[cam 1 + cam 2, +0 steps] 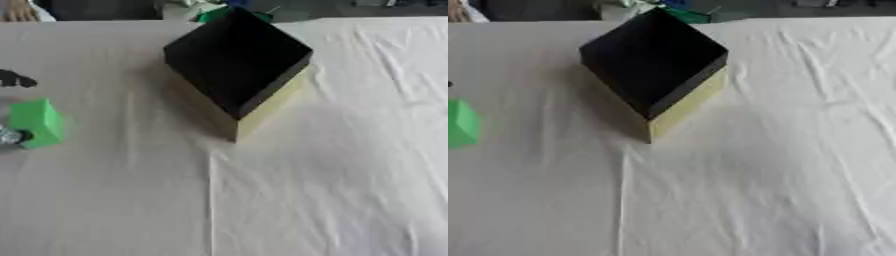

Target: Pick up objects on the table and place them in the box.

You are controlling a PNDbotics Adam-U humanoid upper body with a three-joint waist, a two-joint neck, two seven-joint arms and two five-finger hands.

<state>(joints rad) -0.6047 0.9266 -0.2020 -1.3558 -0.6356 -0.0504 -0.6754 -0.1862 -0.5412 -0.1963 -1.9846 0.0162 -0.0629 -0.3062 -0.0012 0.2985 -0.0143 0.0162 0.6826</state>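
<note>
box (238,60): sitting up around 12 o'clock from where I'm looking, turned corner-on toward me like a diamond, dark inside with pale yellowish outer walls.
green block (38,122): way over at 9 o'clock by the left edge, well apart from the box, on the white cloth (332,190).
left hand (12,136): I only get a sliver of it, something silvery and dark right against the block's lower left side, plus a dark bit just above it at the edge. The fingers are open, not closed round the block.
right hand: doesn't show in either eye view.
</note>
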